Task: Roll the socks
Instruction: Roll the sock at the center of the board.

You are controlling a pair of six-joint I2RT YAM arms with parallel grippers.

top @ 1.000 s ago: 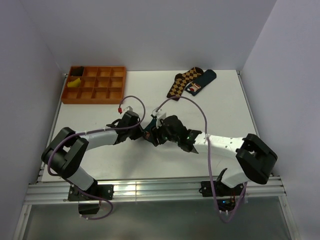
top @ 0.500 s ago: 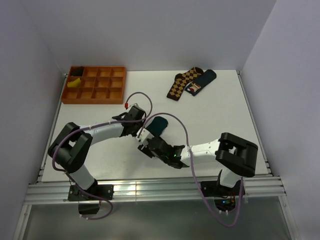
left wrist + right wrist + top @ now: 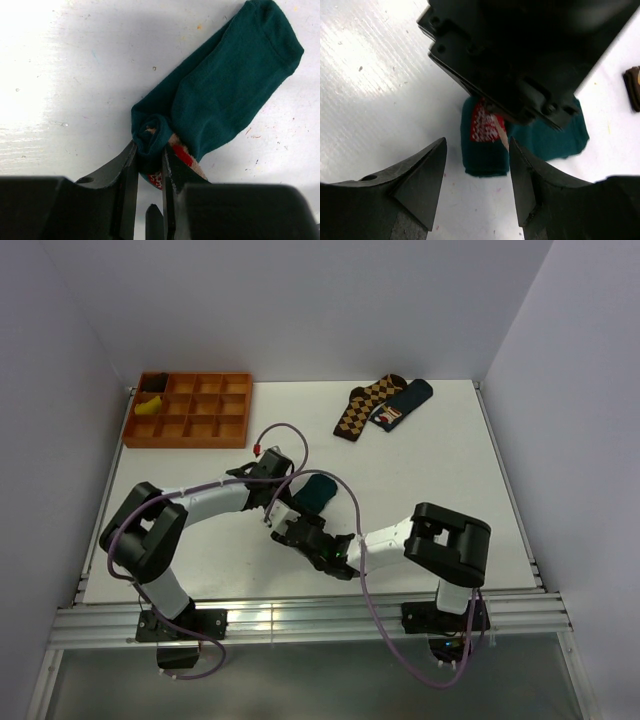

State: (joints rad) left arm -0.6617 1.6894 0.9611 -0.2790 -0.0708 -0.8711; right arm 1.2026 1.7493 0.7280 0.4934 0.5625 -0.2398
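Mid-table, just ahead of both wrists: the left gripper is pinched narrow on the rolled end of a short dark teal-green fabric sock. The tight coil sits between its jaws, and a red-and-white cartoon patch peeks out just under it. The rest of that sock lies flat and unrolled on the white table, stretching away from the fingers. The right gripper hovers just beside, jaws standing well apart and holding nothing. The patch end shows beyond its gap, partly under the left gripper's black body. A second teal sock lies at the far right of the table, touching a brown-and-orange argyle sock, well apart from the work (untouched, by the look of it). An orange compartmented plastic tray sits at the far left. Judgement: the roll is barely begun, with most of the length left to wind. Risks from here: if the left jaws let go before the right has a hold, the soft coil will likely spring open. The two grippers are crowded, so a closing right jaw could strike the left finger instead of fabric. A shallow pinch on one layer only could drag the sock flat across the table rather than turn it.
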